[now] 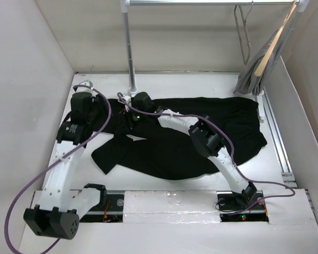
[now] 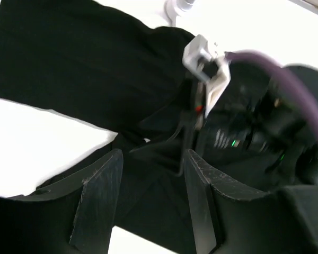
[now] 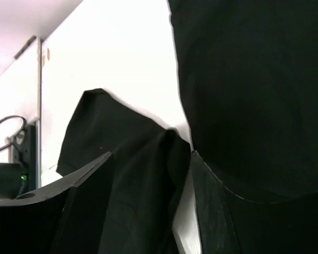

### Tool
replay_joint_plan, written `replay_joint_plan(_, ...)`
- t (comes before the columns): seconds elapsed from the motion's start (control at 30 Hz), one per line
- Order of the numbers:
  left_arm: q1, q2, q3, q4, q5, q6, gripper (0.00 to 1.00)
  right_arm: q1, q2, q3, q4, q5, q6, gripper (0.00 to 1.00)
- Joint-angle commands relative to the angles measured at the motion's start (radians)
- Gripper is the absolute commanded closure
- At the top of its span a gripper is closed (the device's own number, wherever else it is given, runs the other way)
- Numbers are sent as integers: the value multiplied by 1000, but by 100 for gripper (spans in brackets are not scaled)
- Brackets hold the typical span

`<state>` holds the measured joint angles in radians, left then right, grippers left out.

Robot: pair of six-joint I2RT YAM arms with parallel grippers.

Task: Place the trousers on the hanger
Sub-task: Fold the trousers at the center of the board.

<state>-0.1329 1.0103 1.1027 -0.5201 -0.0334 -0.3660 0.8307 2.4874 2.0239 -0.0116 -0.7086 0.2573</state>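
The black trousers (image 1: 201, 137) lie spread across the white table, with one leg folded toward the near left. The grey wire hanger (image 1: 244, 33) hangs on the rail at the back right, away from both arms. My left gripper (image 1: 107, 119) is open high over the trousers' left part, with black fabric (image 2: 69, 69) under and between its fingers (image 2: 98, 201). My right gripper (image 1: 126, 117) is open close beside it, and a fold of the trousers (image 3: 143, 174) lies between its fingers (image 3: 217, 211). The right gripper's body also shows in the left wrist view (image 2: 254, 132).
A pale wooden hanger with grey cloth (image 1: 262, 61) hangs at the back right on the rail (image 1: 212, 2). The rail's metal post (image 1: 130, 53) stands at the back, just behind the grippers. Purple cables (image 1: 106, 114) loop over both arms. White walls enclose the table.
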Motion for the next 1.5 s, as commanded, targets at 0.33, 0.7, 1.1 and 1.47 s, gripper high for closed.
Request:
replay_joint_plan(0.33, -291, 148, -17, -81, -259, 58, 57, -209, -576, -534, -100, 256, -108, 100)
replay_joint_plan(0.7, -551, 286, -142, -40, -555, -261, 55, -219, -1315, -1023, -283, 443, -188, 58)
replay_joint_plan(1.1, -622, 553, -119, 22, -695, -395, 62, -333, -1634, -1228, -438, 385, -213, 56)
replay_joint_plan(1.47, -631, 645, -118, 2, -735, -442, 66, -432, -1664, -1280, -501, 307, -245, 56)
